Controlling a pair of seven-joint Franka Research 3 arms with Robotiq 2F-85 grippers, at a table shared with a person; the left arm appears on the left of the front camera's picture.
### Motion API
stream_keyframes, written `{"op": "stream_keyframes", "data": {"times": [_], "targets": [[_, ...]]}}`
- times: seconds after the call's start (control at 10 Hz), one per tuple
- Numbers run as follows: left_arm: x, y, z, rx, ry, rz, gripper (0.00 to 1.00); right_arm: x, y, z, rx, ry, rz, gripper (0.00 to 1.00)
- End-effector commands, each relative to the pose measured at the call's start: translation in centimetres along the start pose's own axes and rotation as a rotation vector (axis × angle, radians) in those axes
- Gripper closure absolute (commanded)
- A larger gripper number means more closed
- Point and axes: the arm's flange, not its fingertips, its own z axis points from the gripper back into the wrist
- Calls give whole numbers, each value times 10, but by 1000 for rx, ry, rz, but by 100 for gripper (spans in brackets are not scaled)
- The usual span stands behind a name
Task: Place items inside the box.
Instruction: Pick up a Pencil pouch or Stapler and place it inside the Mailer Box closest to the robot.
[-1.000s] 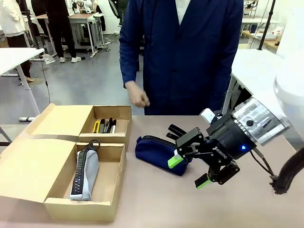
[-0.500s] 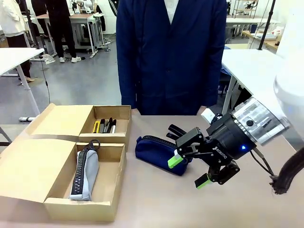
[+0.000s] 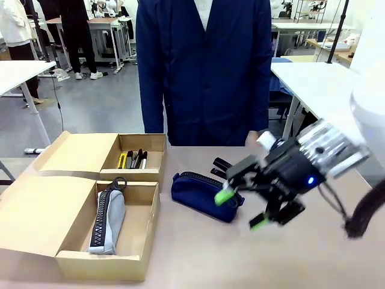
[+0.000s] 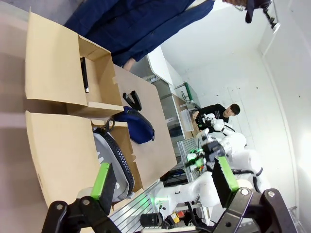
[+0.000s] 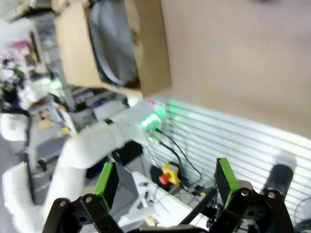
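Table (image 3: 198,259) carries everything, with a person (image 3: 204,72) in a dark blue coat standing at its far edge. The cardboard box (image 3: 102,266) lies at the robot's left, flaps folded out so both compartments can be loaded from above. The right gripper (image 3: 242,209), blurred, moves well above the table near the navy pencil case (image 3: 198,191), jaws spread wide and empty, starting to draw away from the case. The left gripper (image 4: 163,177), jaws likewise apart and empty, hangs back looking over the box. The navy case lies on bare table just beside the box (likely the next pick). The grey pencil case (image 3: 108,220) lies lengthwise in the near compartment. A black stapler (image 3: 220,165) waits just behind the navy case, and the yellow utility knife (image 3: 122,160) lies in the far compartment among dark pens.
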Motion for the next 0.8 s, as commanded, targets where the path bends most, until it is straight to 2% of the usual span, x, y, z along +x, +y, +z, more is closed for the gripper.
{"op": "stream_keyframes", "data": {"times": [0.0,0.1,0.3,0.4,0.6,0.7], "targets": [[1,-2,-1,-22,-12,-22,0,67,-37,77,167,20,-50,0],[1,-2,-1,-22,-12,-22,0,72,-67,111,253,84,-83,0],[1,-2,-1,-22,-12,-22,0,78,-139,172,450,98,-157,0],[1,-2,-1,-22,-12,-22,0,71,-184,203,537,41,-207,0],[1,-2,-1,-22,-12,-22,0,44,-248,239,745,-163,-303,0],[1,-2,-1,-22,-12,-22,0,37,-254,236,708,-319,-406,0]]}}
